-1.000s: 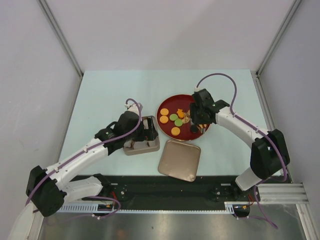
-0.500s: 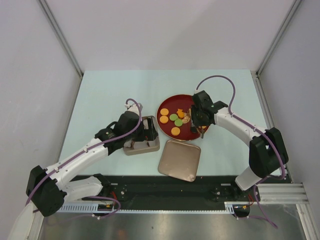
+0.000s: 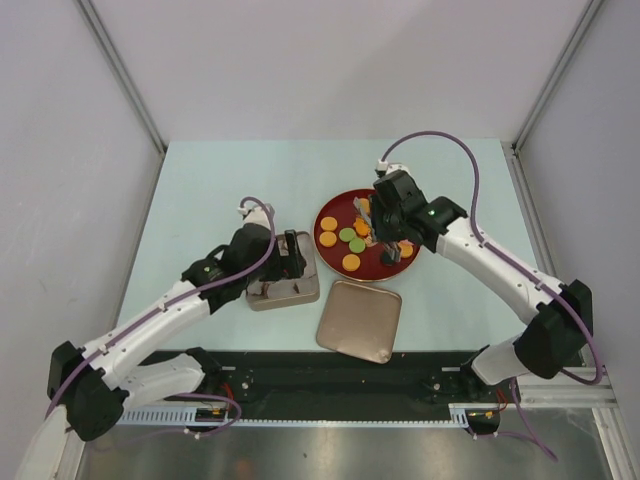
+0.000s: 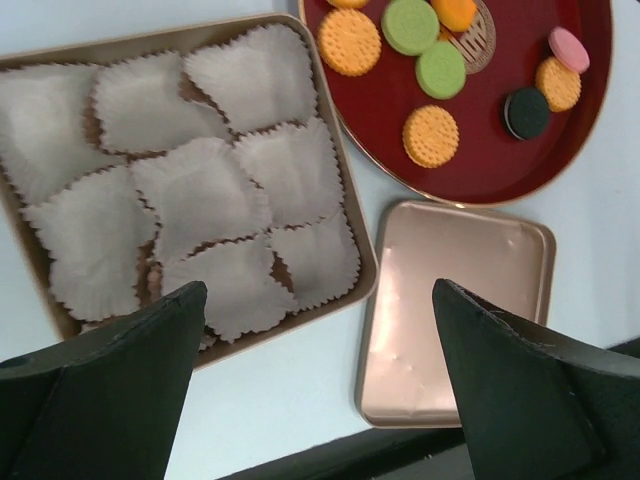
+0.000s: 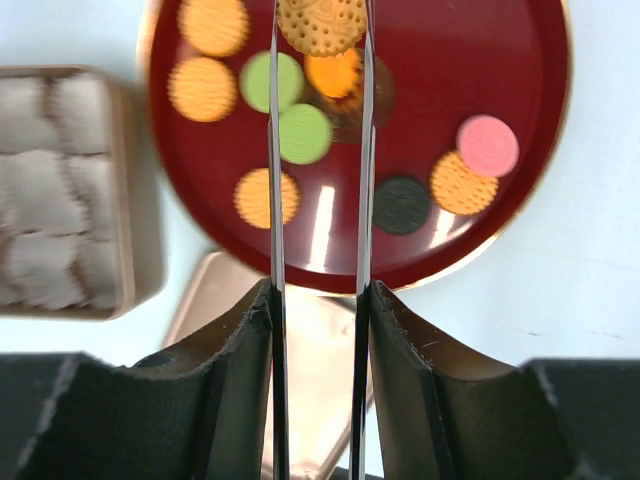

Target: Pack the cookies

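The cookies lie on the dark-red plate (image 3: 325,212): orange ones (image 5: 202,88), two green ones (image 5: 305,133), a pink one (image 5: 487,146) and a black one (image 5: 402,205). My right gripper (image 5: 320,60) hangs above the plate's middle (image 3: 377,222), its thin blades shut on an orange patterned cookie (image 5: 320,22). My left gripper (image 4: 320,400) is open and empty above the tan tin (image 4: 345,235), which holds white paper liners (image 4: 200,200) and no cookies. The plate's cookies also show in the left wrist view (image 4: 431,136).
The tan lid (image 3: 360,320) lies flat in front of the plate, right of the tin (image 3: 283,298). The plate's rim (image 4: 370,150) nearly touches the tin's right side. The black base rail runs along the table's near edge.
My right gripper has moved from the plate's right side to over its middle and holds an orange cookie. My left arm has shifted slightly left over the tin.
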Action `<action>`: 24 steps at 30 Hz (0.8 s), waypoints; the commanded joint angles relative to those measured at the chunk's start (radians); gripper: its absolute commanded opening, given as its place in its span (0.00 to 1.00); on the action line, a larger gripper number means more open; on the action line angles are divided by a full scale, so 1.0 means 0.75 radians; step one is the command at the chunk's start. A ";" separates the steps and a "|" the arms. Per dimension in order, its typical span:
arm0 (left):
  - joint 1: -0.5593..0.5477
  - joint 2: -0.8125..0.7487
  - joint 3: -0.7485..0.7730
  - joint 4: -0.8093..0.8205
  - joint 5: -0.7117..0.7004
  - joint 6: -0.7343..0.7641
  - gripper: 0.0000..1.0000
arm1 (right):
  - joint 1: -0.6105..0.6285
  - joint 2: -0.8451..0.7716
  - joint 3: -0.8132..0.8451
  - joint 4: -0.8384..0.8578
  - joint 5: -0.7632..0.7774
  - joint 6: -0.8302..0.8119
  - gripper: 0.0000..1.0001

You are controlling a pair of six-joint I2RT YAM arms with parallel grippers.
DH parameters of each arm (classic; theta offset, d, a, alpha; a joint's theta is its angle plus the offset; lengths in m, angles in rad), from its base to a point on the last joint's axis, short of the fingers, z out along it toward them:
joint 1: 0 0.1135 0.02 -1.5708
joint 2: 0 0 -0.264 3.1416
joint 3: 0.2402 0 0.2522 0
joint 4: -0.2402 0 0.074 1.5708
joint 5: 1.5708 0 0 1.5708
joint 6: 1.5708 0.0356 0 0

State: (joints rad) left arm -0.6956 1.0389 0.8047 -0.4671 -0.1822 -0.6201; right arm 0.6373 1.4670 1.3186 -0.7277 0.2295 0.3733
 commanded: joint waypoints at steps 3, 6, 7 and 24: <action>0.023 -0.092 0.115 -0.113 -0.229 0.003 1.00 | 0.138 -0.080 0.134 -0.050 0.046 0.032 0.28; 0.093 -0.127 0.113 -0.166 -0.272 -0.028 1.00 | 0.212 -0.087 0.152 -0.024 0.007 0.034 0.26; 0.117 -0.152 0.109 -0.179 -0.277 -0.046 1.00 | 0.246 -0.087 0.152 -0.012 -0.009 0.032 0.25; 0.383 -0.260 -0.011 -0.238 -0.150 -0.038 1.00 | 0.443 0.208 0.291 0.048 -0.075 0.010 0.23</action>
State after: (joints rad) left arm -0.4171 0.8532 0.8001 -0.6514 -0.3107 -0.6548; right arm 0.9604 1.5993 1.4597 -0.7235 0.1745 0.3882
